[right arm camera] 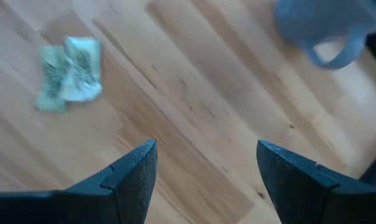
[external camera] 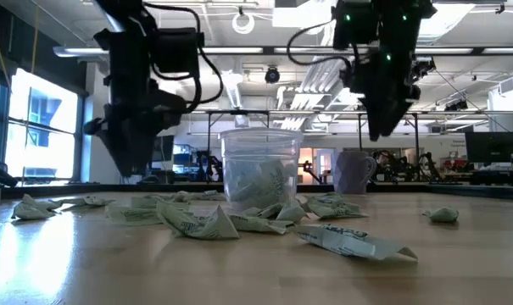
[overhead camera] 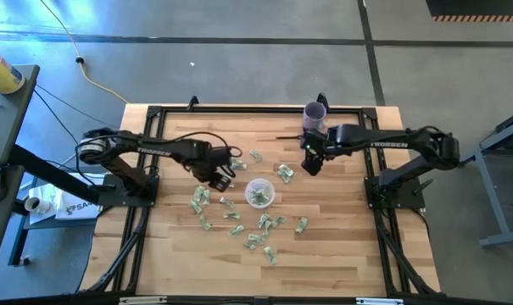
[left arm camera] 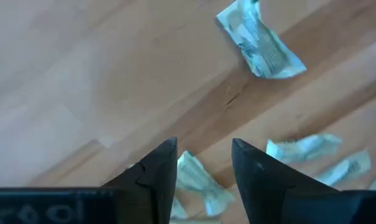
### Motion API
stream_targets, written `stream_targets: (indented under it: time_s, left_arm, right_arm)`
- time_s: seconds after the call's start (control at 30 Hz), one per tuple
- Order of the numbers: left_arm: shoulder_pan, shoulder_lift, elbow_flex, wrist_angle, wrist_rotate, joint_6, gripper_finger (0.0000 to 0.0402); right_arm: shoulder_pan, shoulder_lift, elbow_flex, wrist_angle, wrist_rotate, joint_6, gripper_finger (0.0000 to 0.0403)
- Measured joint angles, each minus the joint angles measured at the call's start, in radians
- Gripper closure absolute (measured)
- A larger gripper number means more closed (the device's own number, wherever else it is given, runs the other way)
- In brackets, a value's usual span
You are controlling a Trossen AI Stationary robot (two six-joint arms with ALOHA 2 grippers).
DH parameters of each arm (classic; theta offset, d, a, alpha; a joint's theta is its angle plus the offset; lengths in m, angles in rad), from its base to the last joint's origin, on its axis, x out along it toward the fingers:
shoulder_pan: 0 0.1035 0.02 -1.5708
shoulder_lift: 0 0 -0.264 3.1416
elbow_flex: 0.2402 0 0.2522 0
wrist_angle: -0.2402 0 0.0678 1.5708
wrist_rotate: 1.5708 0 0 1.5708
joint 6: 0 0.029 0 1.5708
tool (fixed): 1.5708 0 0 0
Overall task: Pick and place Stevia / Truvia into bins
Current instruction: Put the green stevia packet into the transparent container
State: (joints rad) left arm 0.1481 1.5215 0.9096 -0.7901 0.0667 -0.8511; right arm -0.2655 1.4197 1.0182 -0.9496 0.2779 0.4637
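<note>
Several crinkled pale green and white Stevia packets (overhead camera: 264,224) lie flat on the wooden table around a small clear cup (overhead camera: 259,193), which stands upright and holds a few packets (external camera: 260,182). My left gripper (overhead camera: 221,178) is open and hovers just left of the cup. One packet (left arm camera: 197,182) lies on the table below the gap between its fingers. My right gripper (overhead camera: 311,164) is open above bare wood, to the right of and beyond the cup, with a packet (right arm camera: 69,74) lying nearby. In the low view both grippers, left (external camera: 131,165) and right (external camera: 379,131), hang clear of the table.
A purple cup (overhead camera: 315,113) stands at the table's far edge behind my right gripper and also shows in the right wrist view (right arm camera: 327,28). A black frame (overhead camera: 239,109) runs round the table. More packets lie near the front (external camera: 354,243) and at the left (overhead camera: 198,200).
</note>
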Motion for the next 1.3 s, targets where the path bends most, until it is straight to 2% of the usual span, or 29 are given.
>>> stream_targets:
  time_s: [0.2,0.33,0.43,0.63,0.7,0.9,1.2,1.3]
  left_arm:
    - [-0.010,0.003,-0.050,0.212,-0.017,-0.143,0.0190]
    - [-0.011,0.008,-0.056,0.212,-0.077,-0.160,0.0160]
    - [-0.011,0.021,-0.057,0.233,-0.072,-0.169,0.0146]
    - [-0.011,0.112,-0.056,0.389,-0.072,-0.176,0.0147]
    - [-0.011,0.134,-0.053,0.395,-0.077,-0.175,0.0154]
    - [-0.012,0.180,-0.051,0.377,-0.106,-0.130,0.0209]
    - [-0.011,0.175,-0.041,0.377,-0.187,0.038,0.0368]
    - [-0.011,0.152,-0.016,0.337,-0.199,0.075,0.0381]
  right_arm:
    - [-0.003,0.000,-0.100,0.137,-0.053,0.007,0.0139]
    - [-0.002,0.000,-0.112,0.172,-0.058,0.007,0.0139]
    - [-0.003,0.000,-0.111,0.187,-0.043,0.007,0.0139]
    - [-0.004,0.000,-0.111,0.219,-0.040,0.007,0.0139]
    - [-0.003,0.000,-0.111,0.214,-0.042,0.007,0.0139]
    - [-0.003,0.000,-0.111,0.202,-0.047,0.008,0.0139]
    - [0.024,-0.035,-0.111,0.240,-0.018,-0.049,0.0139]
    - [0.045,-0.085,-0.111,0.267,0.030,-0.052,0.0139]
